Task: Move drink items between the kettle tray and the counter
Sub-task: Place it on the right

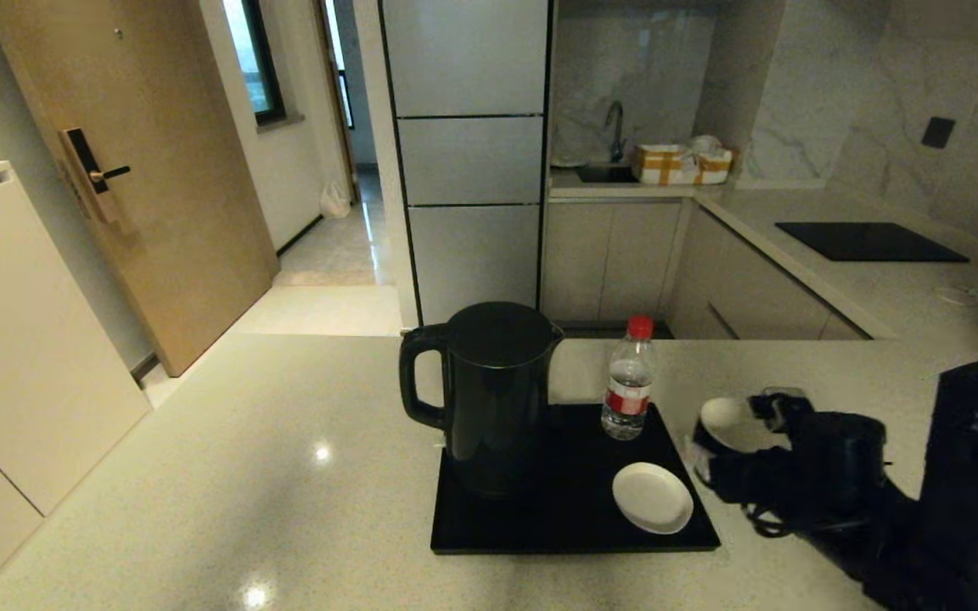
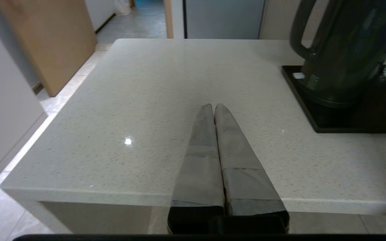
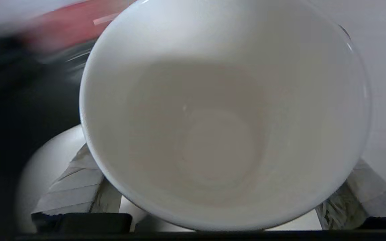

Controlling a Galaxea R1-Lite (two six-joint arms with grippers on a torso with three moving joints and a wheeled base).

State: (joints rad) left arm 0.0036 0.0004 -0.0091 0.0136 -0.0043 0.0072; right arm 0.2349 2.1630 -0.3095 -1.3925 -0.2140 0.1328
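The black kettle stands on its base at the left of the black kettle tray. The red-capped bottle stands at the tray's far right corner. My right gripper is shut on the black cup, just off the tray's right edge over the counter. The cup's white inside fills the right wrist view, with a finger on each side of it. I cannot tell whether the cup touches the counter. My left gripper is shut and empty over the counter's near left part, left of the kettle.
A small white saucer lies on the tray's near right corner, close to the held cup. A black cooktop panel sits on the far right worktop. The counter's left edge drops to the floor.
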